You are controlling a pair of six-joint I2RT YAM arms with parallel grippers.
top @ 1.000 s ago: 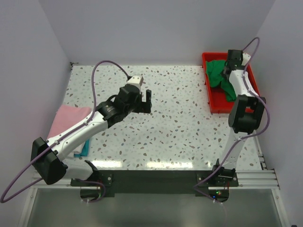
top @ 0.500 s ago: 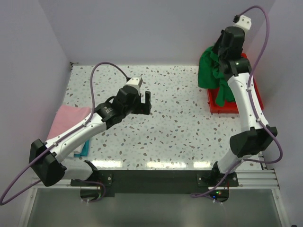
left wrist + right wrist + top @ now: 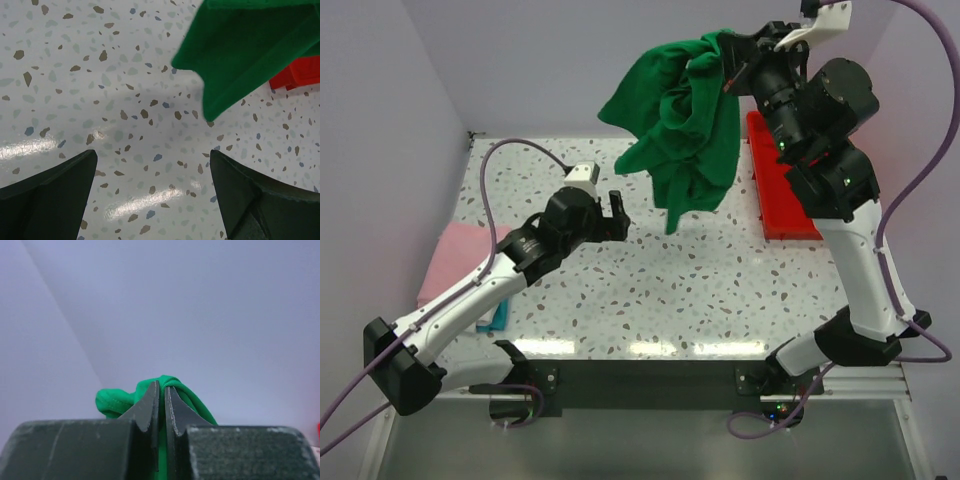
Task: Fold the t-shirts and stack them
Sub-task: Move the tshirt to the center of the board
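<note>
Green t-shirt [image 3: 685, 120] hung bunched from the right gripper [image 3: 732, 72], its fingers pinching the cloth high above the table [image 3: 650, 290]; the left gripper [image 3: 618, 218] stood spread, empty, near the dangling hem.

Overhead and both wrist views share green t-shirt [image 3: 685, 130].

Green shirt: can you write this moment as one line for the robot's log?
right gripper: shut on green t-shirt, hanging above table | left gripper: open, empty, low over table | pink t-shirt: left edge
</note>
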